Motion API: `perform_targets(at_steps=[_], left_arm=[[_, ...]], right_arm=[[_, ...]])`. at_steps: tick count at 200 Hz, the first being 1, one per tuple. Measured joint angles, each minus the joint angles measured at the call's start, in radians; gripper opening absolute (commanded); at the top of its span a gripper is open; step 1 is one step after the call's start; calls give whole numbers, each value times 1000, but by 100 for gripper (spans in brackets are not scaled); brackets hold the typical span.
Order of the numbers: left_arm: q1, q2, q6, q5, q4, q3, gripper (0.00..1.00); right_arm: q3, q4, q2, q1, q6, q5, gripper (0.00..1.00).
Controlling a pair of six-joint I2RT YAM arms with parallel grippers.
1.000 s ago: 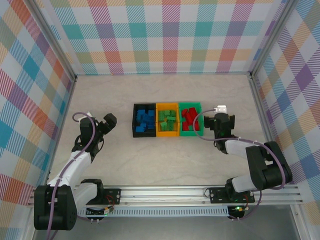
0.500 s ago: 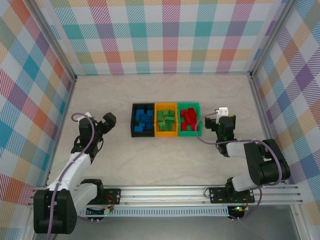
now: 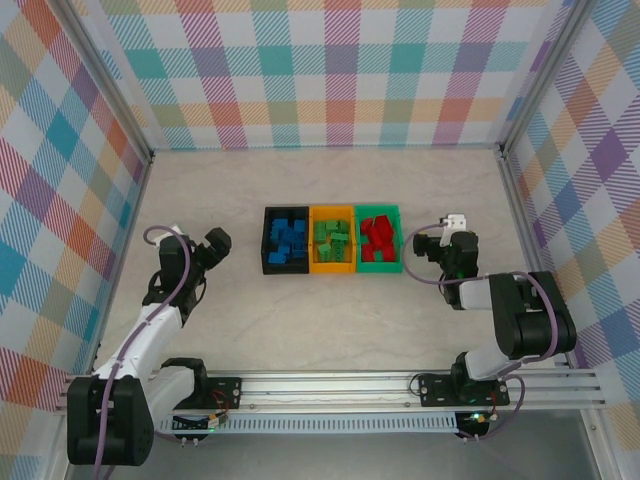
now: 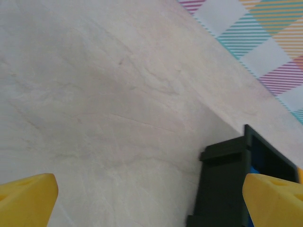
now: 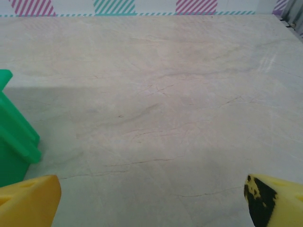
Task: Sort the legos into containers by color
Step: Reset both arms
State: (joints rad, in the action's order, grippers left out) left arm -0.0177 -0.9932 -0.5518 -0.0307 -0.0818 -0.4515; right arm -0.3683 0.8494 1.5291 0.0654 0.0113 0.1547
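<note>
Three plaid walls (image 3: 340,70) fence in a pale, veined worktop (image 3: 330,320). From its near edge the left arm (image 3: 150,330) and the right arm (image 3: 520,320) reach inward.

The containers stand in the middle of the worktop, joined in a row. The black bin (image 3: 287,270) is on the left, the orange bin (image 3: 334,268) is in the centre, and the green bin (image 3: 380,268) is on the right.

The left claw (image 3: 218,243) sits near the black bin's left end, clear of it. In the left wrist view this claw (image 4: 151,201) is released. Its yellow fingertips (image 4: 28,198) are spread to the corners of the frame, with bare worktop between them and the black bin's outer wall (image 4: 220,184) ahead on the right.

The right claw (image 3: 440,240) sits just beside the green bin's right end, not touching it. In the right wrist view it (image 5: 151,201) is likewise spread wide and grasps nothing. A corner of the green bin (image 5: 12,142) shows at the left edge.

The legos lie inside the containers. The blue bricks (image 3: 290,238) fill the black bin, the green bricks (image 3: 335,240) the orange bin, and the red bricks (image 3: 377,235) the green bin.
</note>
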Motion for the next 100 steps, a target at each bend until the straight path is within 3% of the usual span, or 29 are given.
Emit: perform_targets(at_steps=[62,100], left_arm=[[-25,-68,87,-165,-56,19,100],[-28,36,161,-308,-111,76,100]], right_arm=[[0,-1,0,-1,0,-19,99],[-7,-15,0,-21,-4,-53,99]])
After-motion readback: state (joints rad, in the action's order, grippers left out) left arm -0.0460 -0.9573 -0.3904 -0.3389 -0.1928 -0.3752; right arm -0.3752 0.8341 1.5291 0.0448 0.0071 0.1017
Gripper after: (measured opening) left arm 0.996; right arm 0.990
